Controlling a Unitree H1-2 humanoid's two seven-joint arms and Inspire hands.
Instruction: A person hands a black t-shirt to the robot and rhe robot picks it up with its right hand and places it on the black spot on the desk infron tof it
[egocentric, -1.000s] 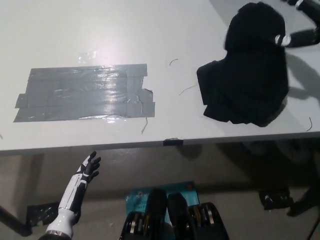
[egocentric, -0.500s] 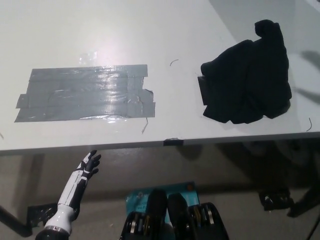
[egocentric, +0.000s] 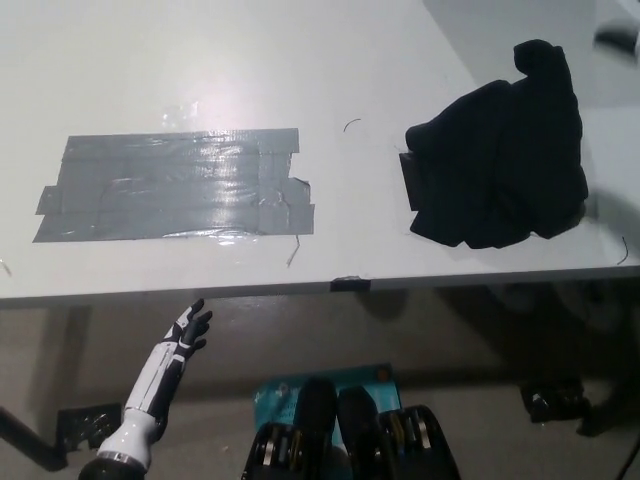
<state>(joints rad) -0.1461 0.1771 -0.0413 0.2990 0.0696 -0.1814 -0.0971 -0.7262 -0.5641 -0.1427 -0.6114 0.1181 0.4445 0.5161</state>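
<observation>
The white desk (egocentric: 200, 60) is taking up most of the view, running edge to edge with its front lip crossing the middle of the picture. On its left half a big grey patch of duct tape (egocentric: 175, 187) is lying flat, strips overlapping, pretty shiny under the light and a bit ragged at its right end.

Over on the right half the black t-shirt (egocentric: 505, 165) is sitting in a crumpled heap on the desk, well apart from the tape. One bunched-up bit is sticking up toward the far edge, and the pile is reaching close to the desk's front edge. A dark flat corner is poking out from under its left side, can't tell what that is.

Below the desk edge at lower left, the robot's white left hand (egocentric: 187, 330) is hanging over the floor, fingers spread apart and holding nothing. The black right hand is just showing as a blur at the top right edge.

A few thin stray threads (egocentric: 293, 249) are lying on the desk near the tape.
</observation>
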